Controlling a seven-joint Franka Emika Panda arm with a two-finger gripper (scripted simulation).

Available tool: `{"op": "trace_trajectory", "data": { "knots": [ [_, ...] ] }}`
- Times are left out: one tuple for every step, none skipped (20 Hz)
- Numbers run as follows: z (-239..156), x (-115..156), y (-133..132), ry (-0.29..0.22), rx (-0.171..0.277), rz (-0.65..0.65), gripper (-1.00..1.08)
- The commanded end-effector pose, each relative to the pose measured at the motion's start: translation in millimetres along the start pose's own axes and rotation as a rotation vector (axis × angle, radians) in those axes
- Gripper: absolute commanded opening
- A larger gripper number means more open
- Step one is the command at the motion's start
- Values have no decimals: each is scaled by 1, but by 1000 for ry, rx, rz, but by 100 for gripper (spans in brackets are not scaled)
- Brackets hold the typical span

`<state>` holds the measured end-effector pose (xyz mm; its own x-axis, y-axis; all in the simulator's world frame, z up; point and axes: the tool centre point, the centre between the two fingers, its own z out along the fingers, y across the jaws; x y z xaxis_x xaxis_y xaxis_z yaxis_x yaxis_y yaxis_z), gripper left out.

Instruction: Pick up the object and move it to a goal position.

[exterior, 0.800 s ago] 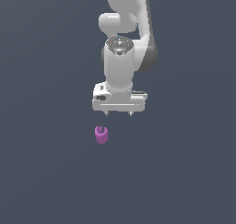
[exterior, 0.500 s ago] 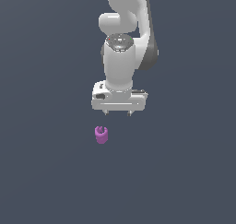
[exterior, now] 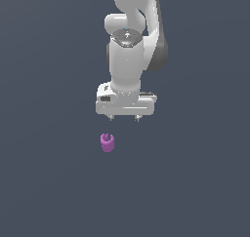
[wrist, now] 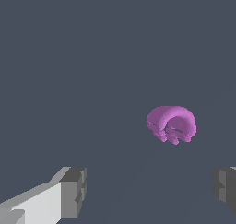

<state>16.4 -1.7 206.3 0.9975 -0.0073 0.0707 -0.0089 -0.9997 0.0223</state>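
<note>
1. Below the white arm in the exterior view, the gripper [exterior: 124,118] hangs with jaws apart, holding nothing. One purple object [exterior: 107,142] sits on the dark floor [exterior: 49,182], lower and toward the exterior view's left, apart from the fingertips. Open floor surrounds it.
2. Wrist view: two spread fingers [wrist: 73,191] flank a gap; the object [wrist: 172,123] lies beyond, untouched.
</note>
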Motion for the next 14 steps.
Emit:
{"op": "trace_trajectory", "data": {
  "knots": [
    [2,1,2,-2,0,-11,100],
    [3,1,3,-3,0,-17,100],
    [4,1,4,-4,-1,-25,100],
    [5,2,5,-5,-1,-35,100],
    [7,2,6,-6,0,-45,100],
    [9,3,8,-8,0,-56,100],
    [11,3,9,-9,0,-68,100],
    [13,4,11,-11,0,-81,100],
    [15,5,13,-13,0,-95,100],
    [18,6,15,-15,0,-110,100],
    [20,6,17,-17,1,-127,100],
    [23,7,20,-19,1,-144,100],
    [26,8,22,-22,2,-163,100],
    [29,9,25,-24,3,-183,100]
  ]
}}
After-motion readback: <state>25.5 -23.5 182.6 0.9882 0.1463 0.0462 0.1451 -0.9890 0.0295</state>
